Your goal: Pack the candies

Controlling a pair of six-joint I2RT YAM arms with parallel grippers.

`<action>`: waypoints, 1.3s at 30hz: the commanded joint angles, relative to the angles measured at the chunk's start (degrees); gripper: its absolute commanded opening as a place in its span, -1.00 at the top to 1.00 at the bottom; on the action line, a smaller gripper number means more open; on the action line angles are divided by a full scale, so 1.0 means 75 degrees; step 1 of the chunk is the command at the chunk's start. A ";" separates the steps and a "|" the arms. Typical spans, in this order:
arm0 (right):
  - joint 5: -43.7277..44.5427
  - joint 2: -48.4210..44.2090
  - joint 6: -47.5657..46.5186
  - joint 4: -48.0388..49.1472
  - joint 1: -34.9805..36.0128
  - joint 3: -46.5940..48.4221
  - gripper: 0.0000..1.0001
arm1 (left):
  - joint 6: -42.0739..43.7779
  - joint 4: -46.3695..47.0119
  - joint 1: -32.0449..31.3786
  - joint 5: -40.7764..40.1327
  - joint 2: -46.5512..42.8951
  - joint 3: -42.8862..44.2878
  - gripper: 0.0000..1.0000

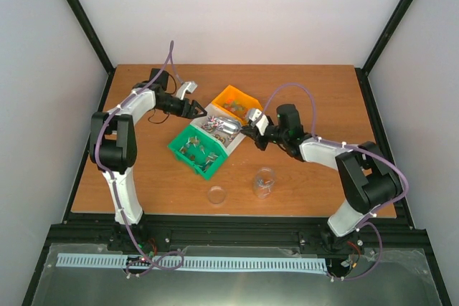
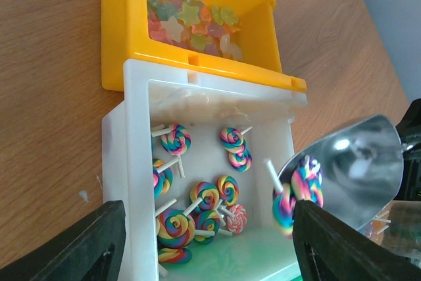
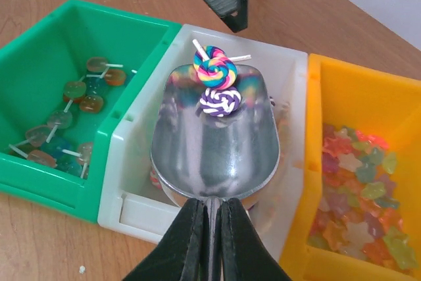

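— Why did the clear jar (image 1: 264,183) stand by the table's (image 1: 143,177) near edge, with what looked like its lid (image 1: 216,195) lying apart to its left?
— Probably so that it stood open for filling. A few candies could be made out inside it.
— And the candies (image 2: 191,212)?
— They were sorted into three bins in a slanted row at mid-table: flat lollipops (image 3: 82,103) in the green bin (image 3: 46,192), swirl ones in the white bin (image 3: 131,195), star sweets (image 3: 358,208) in the orange bin (image 3: 299,241). Three scooped lollipops (image 3: 216,77) lay near the lip of the scoop (image 3: 214,143), above the white bin.
— What held it?
— The right gripper (image 3: 209,218), clamped on the handle, held the bowl about level, presumably so they would not slide off.
— The left gripper (image 1: 193,109)?
— Spread wide and grasping nothing, it hung off the white bin's far-left side, perhaps to steady it.
— The surroundings?
— A wood-grain top, bare pale walls (image 1: 251,12), and black frame posts (image 1: 79,12) at the far corners.
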 commanded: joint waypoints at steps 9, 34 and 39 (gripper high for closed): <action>-0.1965 -0.0629 0.0868 -0.0324 -0.0894 0.0393 0.94 | -0.0027 0.0090 0.0059 -0.0025 -0.0520 -0.0161 -0.43; -0.4119 -0.2601 -0.0768 -0.4328 -0.2672 0.1030 0.94 | 0.0485 -0.0364 0.0058 -0.0212 -0.0955 -0.0518 -0.48; -0.4361 -0.2878 -0.3078 -0.7385 -0.3511 0.1529 0.95 | 0.0445 -0.0361 0.0059 -0.0212 -0.0931 -0.0519 -0.48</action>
